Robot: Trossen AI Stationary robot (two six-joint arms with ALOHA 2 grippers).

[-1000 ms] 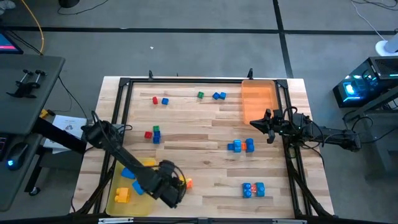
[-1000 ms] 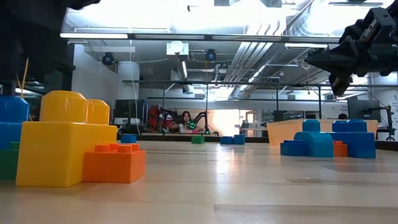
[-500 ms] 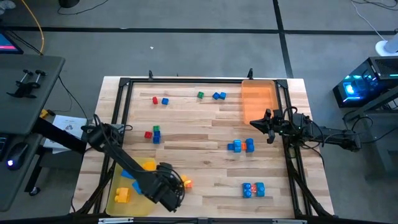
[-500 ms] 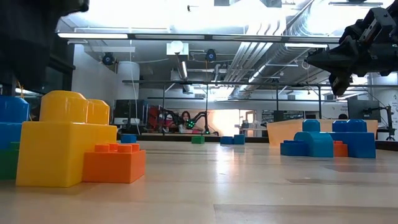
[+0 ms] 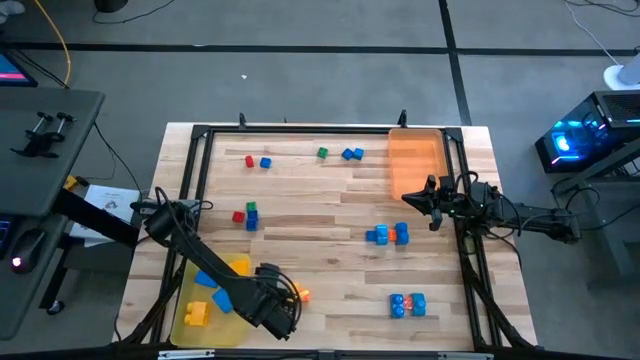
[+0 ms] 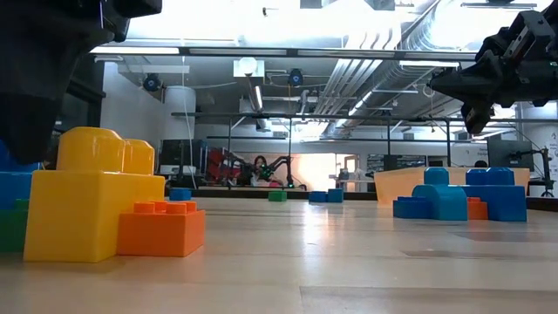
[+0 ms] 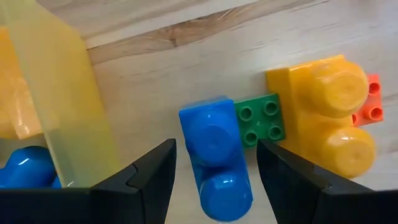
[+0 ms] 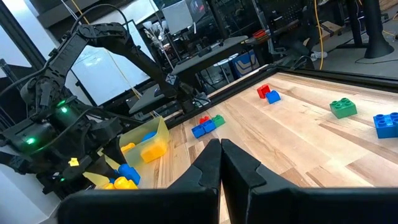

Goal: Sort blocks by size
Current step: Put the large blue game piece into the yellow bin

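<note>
My left gripper (image 7: 216, 151) hangs open, pointing down over a large blue block (image 7: 211, 130) at the near left of the table. Its fingers stand on either side of the block without touching it. The blue block stands beside a small green block (image 7: 261, 118), a large yellow block (image 7: 329, 106) and a small orange block (image 7: 372, 99), all resting on the wood beside the yellow tray (image 7: 59, 99). In the high view my left gripper (image 5: 277, 308) covers most of this cluster (image 5: 299, 293). My right gripper (image 5: 410, 198) is shut and held level in the air near the orange tray (image 5: 415, 160).
The yellow tray (image 5: 186, 292) holds blue and yellow blocks. Loose blocks lie at the far left (image 5: 257, 161), far middle (image 5: 352, 153), left middle (image 5: 246, 214), right middle (image 5: 387, 234) and near right (image 5: 407, 304). A black frame (image 5: 300, 130) borders the table.
My left gripper has come down toward the blue block at the near left; in the low view its dark body now hides the blue block's top. The blocks have not moved.
</note>
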